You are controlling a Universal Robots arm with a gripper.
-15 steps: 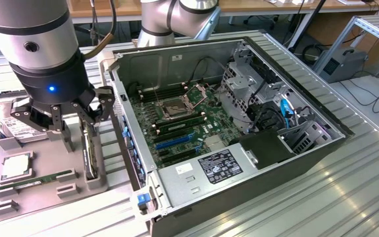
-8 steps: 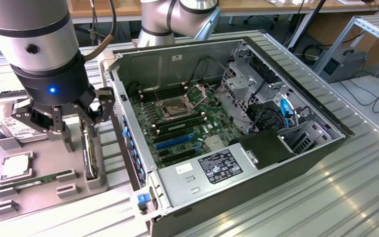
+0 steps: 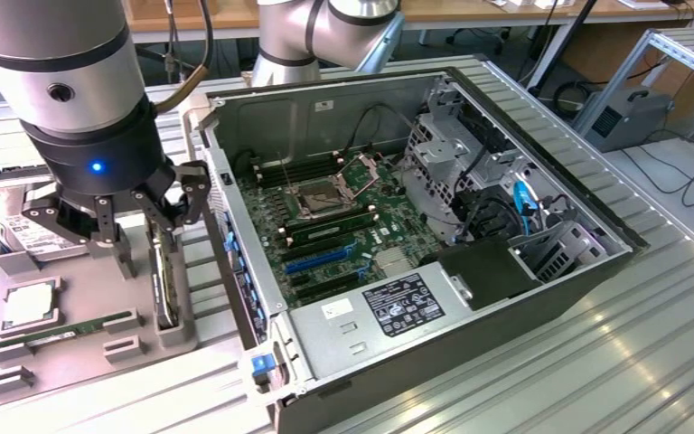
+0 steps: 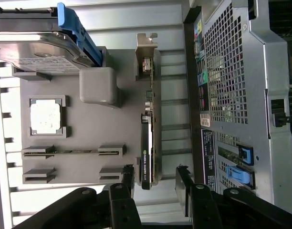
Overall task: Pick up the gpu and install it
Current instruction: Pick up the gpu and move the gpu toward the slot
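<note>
The gpu [image 3: 167,276] stands on its long edge in a slot of the grey holder tray [image 3: 76,366], just outside the open computer case [image 3: 444,226]. In the wrist view the gpu [image 4: 147,143] is a thin dark card with a green label, and its silver bracket [image 4: 146,52] is at the far end. My gripper [image 3: 133,233] hovers above the card, open, with nothing in it. In the wrist view the gripper [image 4: 155,182] has one finger [image 4: 128,179] on each side of the card's line, apart from it. The motherboard [image 3: 329,226] lies exposed inside the case.
The tray also holds a hard drive [image 4: 36,47] with a blue rail, a square processor [image 4: 46,117] and a slim memory stick [image 4: 72,152]. The case's rear wall [image 4: 232,95] stands close beside the tray. A second arm's base [image 3: 311,36] is behind the case.
</note>
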